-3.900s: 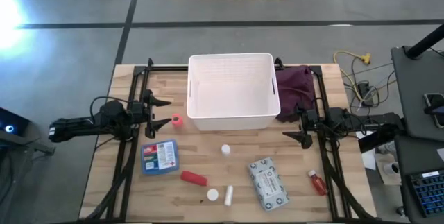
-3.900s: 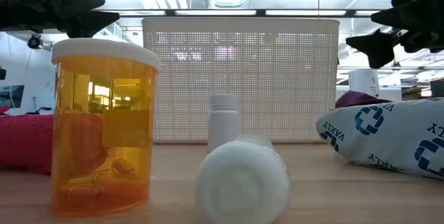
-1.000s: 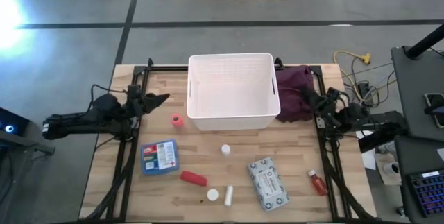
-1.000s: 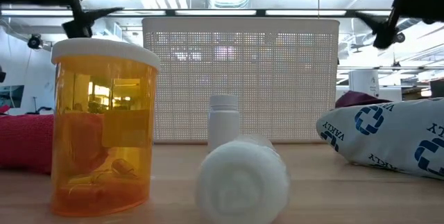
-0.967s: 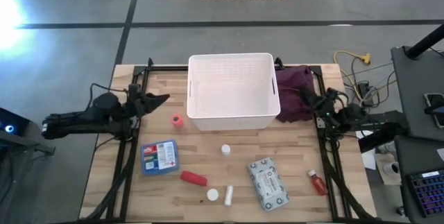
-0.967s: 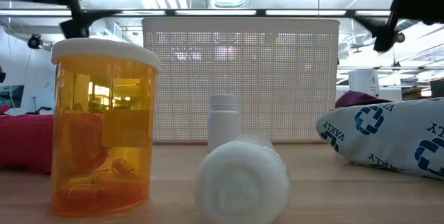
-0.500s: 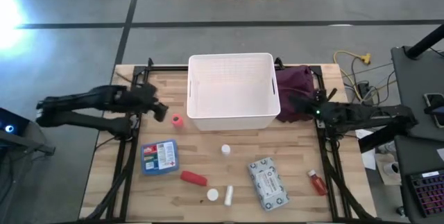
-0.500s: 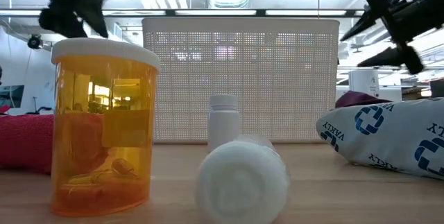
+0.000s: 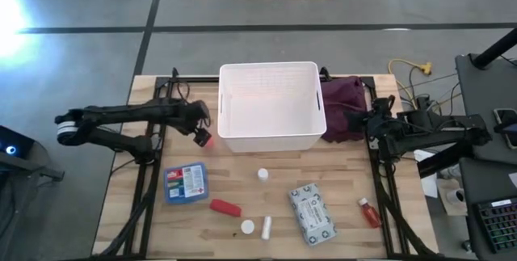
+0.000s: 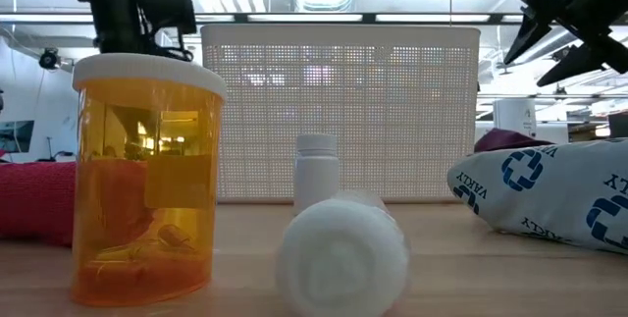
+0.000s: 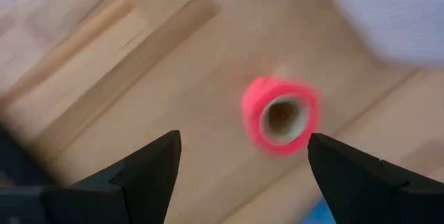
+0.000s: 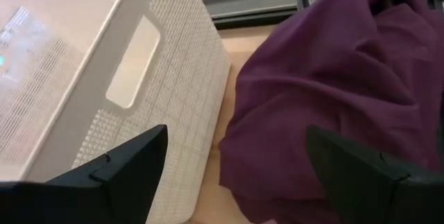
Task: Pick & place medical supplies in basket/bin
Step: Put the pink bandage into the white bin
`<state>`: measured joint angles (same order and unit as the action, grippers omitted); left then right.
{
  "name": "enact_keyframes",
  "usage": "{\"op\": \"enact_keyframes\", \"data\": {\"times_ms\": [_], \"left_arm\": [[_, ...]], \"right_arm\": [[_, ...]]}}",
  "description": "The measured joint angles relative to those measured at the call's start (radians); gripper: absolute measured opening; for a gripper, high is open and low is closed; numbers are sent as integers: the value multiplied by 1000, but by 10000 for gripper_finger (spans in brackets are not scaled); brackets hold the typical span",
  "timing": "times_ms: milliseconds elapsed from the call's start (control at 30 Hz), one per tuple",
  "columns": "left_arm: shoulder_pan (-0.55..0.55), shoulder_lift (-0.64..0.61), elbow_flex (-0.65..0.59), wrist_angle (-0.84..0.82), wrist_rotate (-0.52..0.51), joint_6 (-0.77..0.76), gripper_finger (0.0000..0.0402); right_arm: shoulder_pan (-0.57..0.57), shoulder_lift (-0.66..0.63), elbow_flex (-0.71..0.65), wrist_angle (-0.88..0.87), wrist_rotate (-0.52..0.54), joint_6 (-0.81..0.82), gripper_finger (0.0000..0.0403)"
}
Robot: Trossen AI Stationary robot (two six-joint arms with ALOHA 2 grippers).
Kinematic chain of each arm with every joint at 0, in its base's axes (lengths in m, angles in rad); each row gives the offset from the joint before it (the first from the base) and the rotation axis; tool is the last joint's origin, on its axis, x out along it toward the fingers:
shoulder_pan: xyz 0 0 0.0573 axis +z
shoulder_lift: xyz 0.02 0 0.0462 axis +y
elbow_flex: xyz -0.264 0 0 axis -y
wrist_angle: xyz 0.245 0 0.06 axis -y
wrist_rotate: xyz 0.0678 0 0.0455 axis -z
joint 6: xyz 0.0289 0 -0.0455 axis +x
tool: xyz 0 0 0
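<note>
The white tub stands at the table's far middle. A small pink-red roll stands on end just left of it, its hollow core showing. My left gripper hangs open above the roll, touching nothing. My right gripper is open over the maroon cloth beside the tub's right wall. On the near half lie the blue box, a red tube, white bottles, the grey-white pack and a red bottle.
An orange pill bottle stands close to the low camera, with a white bottle lying on its side beside it. Black frame rails run along both table sides. The maroon cloth is bunched at the tub's right.
My left gripper has swung toward the tub and the pink roll and tipped to point down over the roll. My right gripper has turned about its wrist while moving back from in front of the maroon cloth to over it by the tub's right wall. No supply has moved.
</note>
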<state>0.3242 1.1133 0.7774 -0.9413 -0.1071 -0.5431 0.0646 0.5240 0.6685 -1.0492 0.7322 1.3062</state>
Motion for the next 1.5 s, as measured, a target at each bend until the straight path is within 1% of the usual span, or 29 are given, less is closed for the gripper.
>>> {"op": "enact_keyframes", "data": {"times_ms": [100,200,367,567,767,867,1000,1100,1200,1367,1500], "left_arm": [[17,-10,-23,29,9,78,292],[32,-24,-55,65,43,180,292],[43,-23,-127,135,54,256,292],[80,-25,-198,257,68,278,292],[117,-20,-204,290,90,277,292],[116,-22,-205,316,113,275,292],[117,-12,-204,324,114,272,290],[116,9,-216,328,114,279,273],[116,35,-225,343,119,279,243],[116,66,-220,357,142,277,181],[115,63,-198,344,133,271,125]], "right_arm": [[0,2,-8,-2,-10,1,329],[0,2,-18,-2,-11,4,329],[0,2,-21,-2,-16,4,329],[0,2,-21,2,-16,4,329],[0,2,-21,6,-18,23,329],[0,2,-22,6,-18,23,329],[0,2,-22,6,-18,22,329],[0,2,-22,6,-17,21,329],[0,2,-22,5,-15,11,329],[0,2,-22,5,-15,3,329],[0,2,-22,5,-15,0,329]]}}
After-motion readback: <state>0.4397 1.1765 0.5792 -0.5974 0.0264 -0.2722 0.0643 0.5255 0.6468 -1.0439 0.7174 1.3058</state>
